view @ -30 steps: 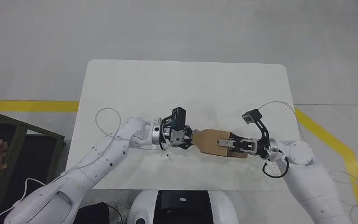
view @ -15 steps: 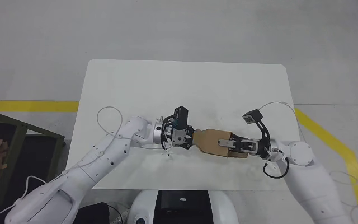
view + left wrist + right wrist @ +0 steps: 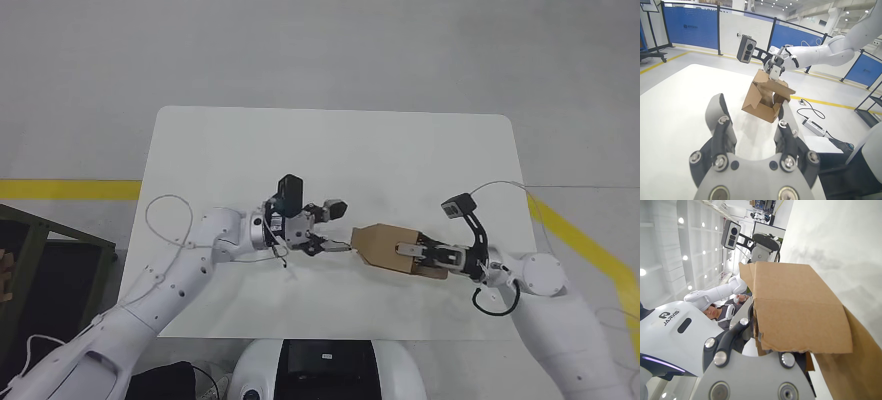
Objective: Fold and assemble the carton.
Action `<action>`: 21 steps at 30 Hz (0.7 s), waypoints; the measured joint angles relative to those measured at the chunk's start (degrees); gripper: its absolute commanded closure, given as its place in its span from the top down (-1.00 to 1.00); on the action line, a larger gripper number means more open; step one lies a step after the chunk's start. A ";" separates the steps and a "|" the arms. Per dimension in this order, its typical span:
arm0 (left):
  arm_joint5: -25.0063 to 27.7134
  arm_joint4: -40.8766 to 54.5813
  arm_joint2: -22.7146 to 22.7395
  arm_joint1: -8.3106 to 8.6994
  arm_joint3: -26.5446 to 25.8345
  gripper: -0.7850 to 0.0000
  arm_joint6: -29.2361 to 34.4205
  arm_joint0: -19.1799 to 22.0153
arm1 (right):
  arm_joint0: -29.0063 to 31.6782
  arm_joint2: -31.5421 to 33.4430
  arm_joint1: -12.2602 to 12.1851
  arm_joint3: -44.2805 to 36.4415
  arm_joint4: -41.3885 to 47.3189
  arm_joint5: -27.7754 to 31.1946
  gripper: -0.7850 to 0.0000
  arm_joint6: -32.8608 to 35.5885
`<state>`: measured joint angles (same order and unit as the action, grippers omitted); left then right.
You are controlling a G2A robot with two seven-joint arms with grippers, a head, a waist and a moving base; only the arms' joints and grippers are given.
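White table (image 3: pixel 400 150), 1 carton (image 3: pixel 378 245), right tool (image 3: pixel 408 251) clamping it, left tool (image 3: pixel 752 100) spread wide.

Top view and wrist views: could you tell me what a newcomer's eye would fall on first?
The brown carton, half-formed with loose flaps, is held tilted above the white table by the right pincer, which is shut on it. The left pincer hangs open just in front of the carton's open end.

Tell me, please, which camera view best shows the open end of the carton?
The left wrist view: the carton turns its open end and loose flaps toward that camera. The top view gives a small brown shape from above, and the right wrist view its outer walls up close.
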<state>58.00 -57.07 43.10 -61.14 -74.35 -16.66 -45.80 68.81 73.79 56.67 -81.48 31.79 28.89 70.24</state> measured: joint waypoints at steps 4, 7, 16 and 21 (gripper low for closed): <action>-0.40 2.20 2.50 0.62 -2.54 1.00 0.99 -1.67 | 0.19 -0.03 0.00 -0.03 -2.18 -0.16 -1.00 -1.90; -0.58 4.34 4.12 1.00 -4.82 1.00 2.45 -3.02 | 0.42 0.01 -0.02 -0.30 -3.68 -0.32 -1.00 -3.23; -7.15 6.39 6.14 1.22 -9.85 1.00 11.72 -4.47 | 1.24 -0.22 -0.06 -2.40 -6.37 -0.73 -1.00 -5.30; -11.01 6.16 5.86 0.69 -9.84 1.00 14.93 -4.33 | 1.76 -0.02 -0.16 -3.48 -6.09 -0.40 -1.00 -4.73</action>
<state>46.99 -50.91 48.96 -60.45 -84.18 -1.74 -50.13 70.58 73.77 56.51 -84.96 25.70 28.50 65.52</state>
